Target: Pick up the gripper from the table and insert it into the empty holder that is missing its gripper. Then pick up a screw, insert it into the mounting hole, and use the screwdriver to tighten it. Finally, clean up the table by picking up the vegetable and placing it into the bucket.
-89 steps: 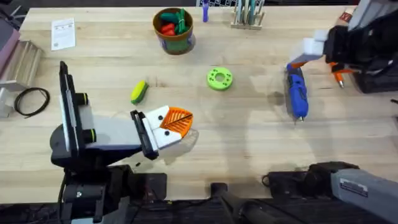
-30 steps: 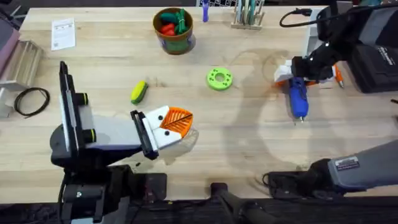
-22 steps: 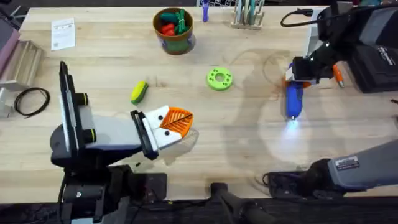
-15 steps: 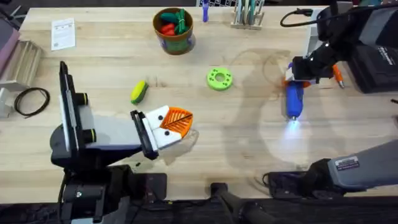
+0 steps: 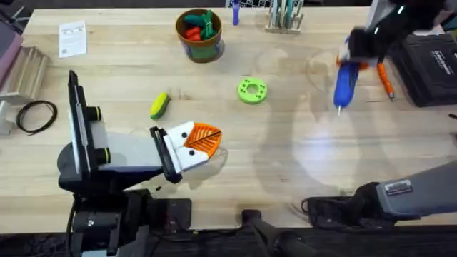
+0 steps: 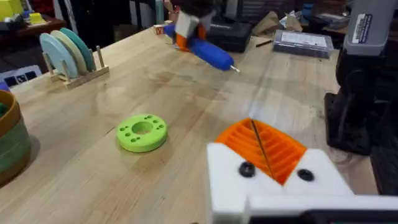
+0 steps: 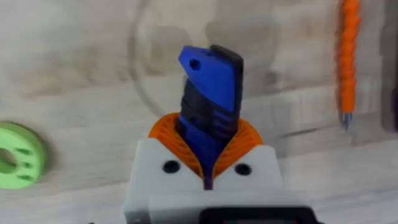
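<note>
Since a moment ago the screwdriver (image 5: 345, 80) has come up off the bench (image 5: 285, 164), clamped in the right end effector (image 7: 208, 177). Nearest me, the left end effector (image 5: 202, 140) hovers above the bench with its orange pads pressed together, empty. Beyond it the vegetable (image 5: 159, 105) lies on the wood, well apart from the bucket (image 5: 199, 33) at the far edge. Tightening looks in hand; cleanup remains.

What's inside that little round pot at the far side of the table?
The bucket holds toy vegetables: a red piece and a dark green one show above the brown rim. Whatever lies beneath them, and the pot's bottom, is covered.
</note>
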### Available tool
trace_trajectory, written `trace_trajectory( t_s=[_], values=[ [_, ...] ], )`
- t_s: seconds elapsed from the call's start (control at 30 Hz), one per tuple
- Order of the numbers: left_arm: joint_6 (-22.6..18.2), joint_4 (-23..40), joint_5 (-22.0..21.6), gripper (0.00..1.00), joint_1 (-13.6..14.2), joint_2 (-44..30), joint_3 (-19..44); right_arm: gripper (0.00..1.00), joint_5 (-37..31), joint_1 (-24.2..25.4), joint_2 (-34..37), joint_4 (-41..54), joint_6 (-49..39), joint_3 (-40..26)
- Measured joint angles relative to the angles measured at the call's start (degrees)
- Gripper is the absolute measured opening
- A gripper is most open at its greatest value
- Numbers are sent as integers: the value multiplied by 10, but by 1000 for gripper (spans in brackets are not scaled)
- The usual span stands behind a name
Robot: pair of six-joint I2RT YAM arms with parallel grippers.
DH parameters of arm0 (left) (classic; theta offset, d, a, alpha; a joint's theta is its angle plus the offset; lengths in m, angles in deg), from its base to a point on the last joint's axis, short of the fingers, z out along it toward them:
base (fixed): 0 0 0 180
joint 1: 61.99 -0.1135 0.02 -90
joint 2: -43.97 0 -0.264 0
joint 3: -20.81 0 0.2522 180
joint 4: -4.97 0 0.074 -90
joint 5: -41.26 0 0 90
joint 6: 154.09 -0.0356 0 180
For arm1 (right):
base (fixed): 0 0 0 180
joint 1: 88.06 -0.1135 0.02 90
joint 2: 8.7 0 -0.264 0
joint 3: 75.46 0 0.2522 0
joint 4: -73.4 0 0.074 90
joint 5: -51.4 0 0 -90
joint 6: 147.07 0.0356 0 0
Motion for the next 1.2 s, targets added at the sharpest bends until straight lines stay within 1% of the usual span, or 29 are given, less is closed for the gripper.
trace_trajectory(
  t_s=[0.23,0.37,0.5,0.67,0.9,1.07,1.2],
  values=[
    [0,0,0,14,0,0,0,23,64,-26,-32,-1,36,-113],
    [0,0,0,14,0,0,0,23,81,-48,-57,-30,61,-146],
    [0,0,0,14,0,0,0,23,85,-80,-93,-67,78,-149],
    [0,0,0,14,0,0,0,23,90,-135,-134,-104,93,-149],
    [0,0,0,14,0,0,0,23,95,-195,-159,-111,99,-149],
    [0,0,0,14,0,0,0,23,95,-225,-160,-111,100,-149],
    [0,0,0,14,0,0,0,23,95,-236,-180,-115,102,-126]
  ],
)
